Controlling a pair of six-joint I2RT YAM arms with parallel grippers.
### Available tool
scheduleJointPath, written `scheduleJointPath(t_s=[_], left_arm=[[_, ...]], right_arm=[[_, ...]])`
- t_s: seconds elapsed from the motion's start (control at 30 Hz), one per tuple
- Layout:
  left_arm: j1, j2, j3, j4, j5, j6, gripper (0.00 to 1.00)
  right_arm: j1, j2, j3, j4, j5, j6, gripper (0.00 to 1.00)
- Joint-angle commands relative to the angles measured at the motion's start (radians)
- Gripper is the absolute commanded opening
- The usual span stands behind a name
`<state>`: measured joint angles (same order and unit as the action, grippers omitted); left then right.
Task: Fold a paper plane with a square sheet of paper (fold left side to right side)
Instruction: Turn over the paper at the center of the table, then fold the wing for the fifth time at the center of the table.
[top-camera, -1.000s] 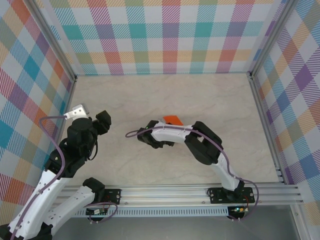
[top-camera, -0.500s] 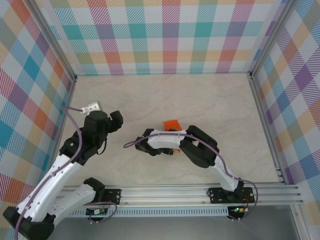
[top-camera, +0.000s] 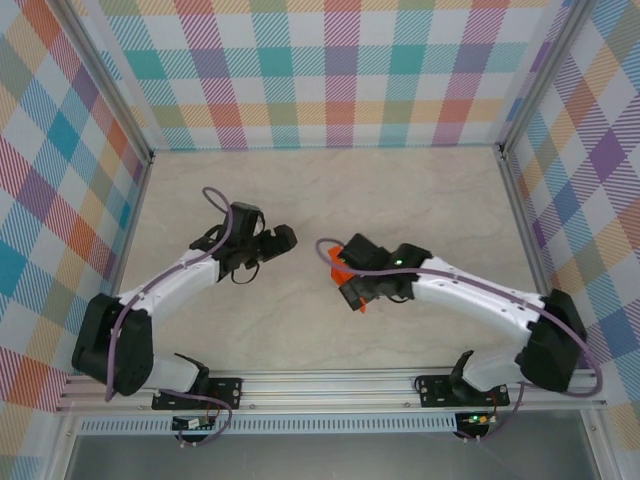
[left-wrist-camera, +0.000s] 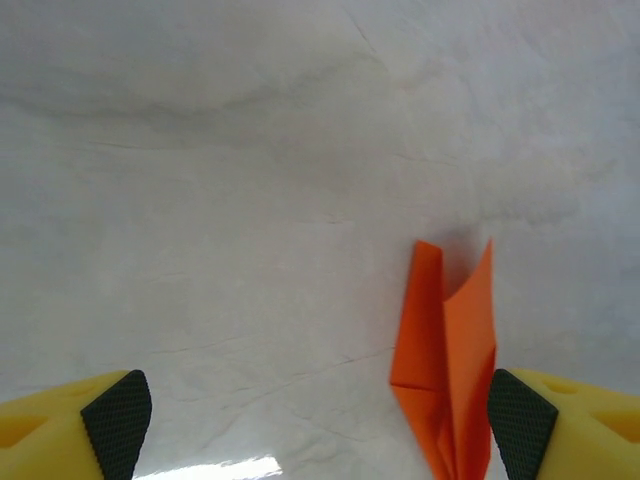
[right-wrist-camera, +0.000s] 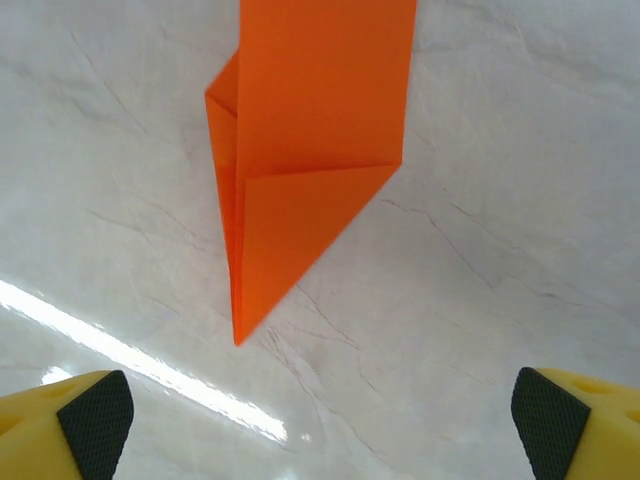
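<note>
Both gape empty, left end effector and right end effector; wrist views reveal paper plane folds hidden overhead.

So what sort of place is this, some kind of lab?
Probably a robot test cell, not a home: plaid walls on an aluminium frame box in a marble-look table, the left arm and right arm are bolted at its near edge, and a folded orange paper lies on it.
</note>
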<state>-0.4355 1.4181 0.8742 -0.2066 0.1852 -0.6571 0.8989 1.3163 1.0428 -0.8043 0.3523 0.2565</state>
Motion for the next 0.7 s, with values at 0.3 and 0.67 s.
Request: scheduleJointPath(t_s=[0.3, 0.67], left_arm=[[-0.12, 0.381, 0.154, 0.347, 0.292, -0.105, 0.78], [-0.165, 0.55, 0.246, 0.391, 0.289, -0.129, 0.47]], right_arm=[[-0.501, -0.448, -0.47, 0.683, -0.827, 0.288, 1.0], [-0.674, -0.486, -0.655, 0.876, -0.906, 0.398, 1.0]])
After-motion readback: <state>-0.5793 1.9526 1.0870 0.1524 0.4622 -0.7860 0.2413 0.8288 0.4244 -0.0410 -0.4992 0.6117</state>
